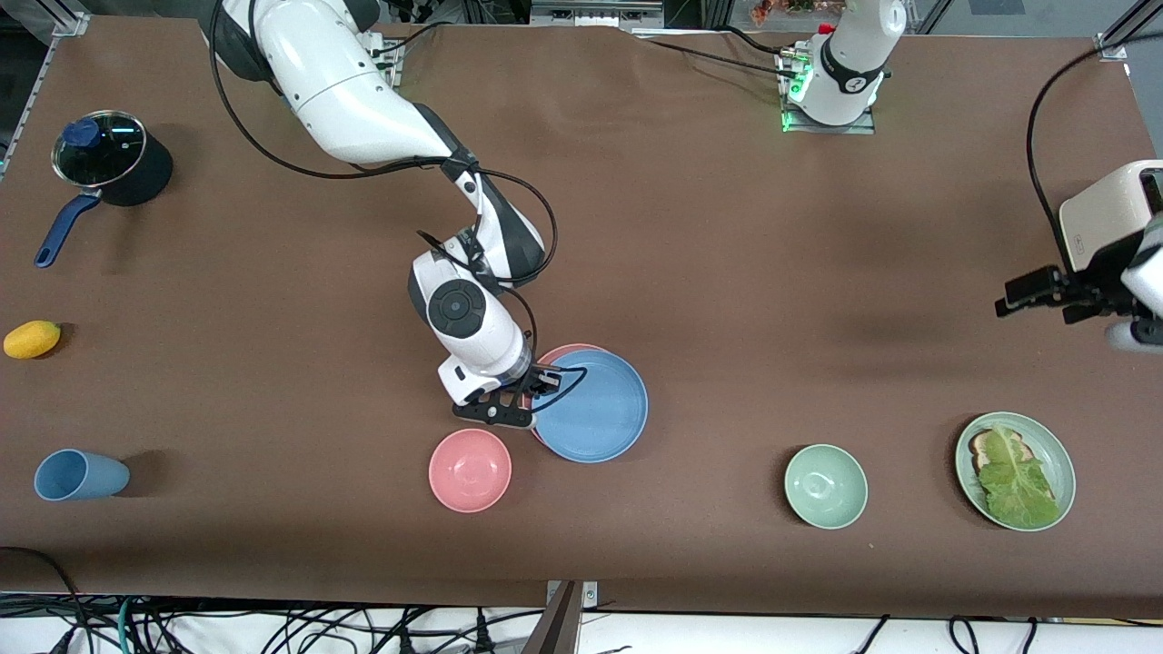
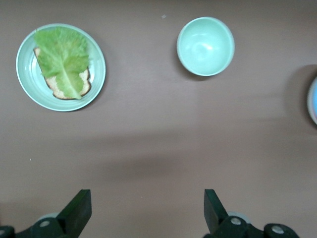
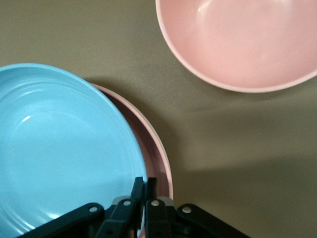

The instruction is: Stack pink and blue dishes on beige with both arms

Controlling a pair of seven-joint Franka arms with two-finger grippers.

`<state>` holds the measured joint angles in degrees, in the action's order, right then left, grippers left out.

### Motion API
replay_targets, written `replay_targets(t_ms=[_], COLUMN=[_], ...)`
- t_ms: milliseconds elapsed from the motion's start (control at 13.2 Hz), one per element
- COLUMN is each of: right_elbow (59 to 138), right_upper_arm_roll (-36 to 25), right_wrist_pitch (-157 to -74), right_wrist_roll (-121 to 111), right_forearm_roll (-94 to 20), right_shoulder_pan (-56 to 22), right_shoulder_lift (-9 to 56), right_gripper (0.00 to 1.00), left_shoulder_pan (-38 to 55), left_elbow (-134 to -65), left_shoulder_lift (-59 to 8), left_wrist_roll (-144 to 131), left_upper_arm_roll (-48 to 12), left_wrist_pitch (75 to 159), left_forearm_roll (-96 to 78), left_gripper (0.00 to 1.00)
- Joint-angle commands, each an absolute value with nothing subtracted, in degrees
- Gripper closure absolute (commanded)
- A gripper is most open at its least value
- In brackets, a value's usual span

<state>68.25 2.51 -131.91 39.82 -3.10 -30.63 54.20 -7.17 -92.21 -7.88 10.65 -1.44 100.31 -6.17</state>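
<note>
Blue plate (image 1: 592, 406) on top of pink plate (image 1: 568, 352), sitting slightly off-centre so pink rim shows at the side toward the robots' bases and at the right arm's side. Stack placed near middle of surface (image 1: 709, 254), closer to the front edge. No beige plate visible under them in any view, so cannot confirm the base of stack; maybe hidden, maybe absent.

Right gripper (image 1: 536, 386) at rim of blue plate, jaws together, clamped on the rim acc. to right wrist view. Release not yet done.

Left gripper (image 1: 1031, 295) up over the surface edge at left arm's end, jaws apart, empty, moving.

Judgement: approx. last step, only letting go and maybe centring left.
</note>
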Motion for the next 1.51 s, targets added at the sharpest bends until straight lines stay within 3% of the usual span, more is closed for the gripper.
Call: replay_targets(t_ms=[0, 303, 378, 605, 681, 832, 1438], right_elbow=[68.2, 68.2, 68.2, 68.2, 68.1, 68.0, 68.2], right_upper_arm_roll=[2.4, 1.7, 1.7, 1.7, 1.6, 1.5, -7.2], right_wrist_pitch=[-131.7, -130.7, -130.8, -130.0, -128.1, -124.5, -109.4], right_wrist_roll=[39.9, 40.2, 40.4, 39.9, 39.6, 39.4, 26.0], right_forearm_roll=[-1.3, -0.7, -0.8, -1.1, -0.8, -0.6, -1.5], right_shoulder_pan=[-30.1, -30.3, -30.5, -30.1, -29.8, -28.6, -26.2], right_shoulder_lift=[53.9, 53.7, 53.8, 53.5, 53.2, 51.4, 38.8], right_gripper=[1.00, 0.99, 0.88, 0.31, 0.24, 0.01, 0.00], left_shoulder_pan=[-4.7, -4.1, -4.1, -4.0, -4.0, -3.9, -4.1], left_elbow=[-97.1, -97.1, -97.1, -97.1, -97.1, -97.0, -95.9], left_shoulder_lift=[-2.6, -1.2, -1.1, -1.3, -1.2, -1.2, -1.5], left_wrist_roll=[12.6, 12.5, 12.4, 12.6, 12.7, 12.7, 12.9], left_upper_arm_roll=[-0.3, -1.4, -1.4, -1.8, -1.8, -1.9, -1.8], left_wrist_pitch=[100.5, 96.2, 96.0, 94.1, 94.1, 94.1, 94.1], left_forearm_roll=[-5.5, -0.2, -0.2, 0.3, 0.4, 0.4, -0.3], left_gripper=[0.00, 0.00, 0.00, 0.00, 0.00, 0.00, 0.00])
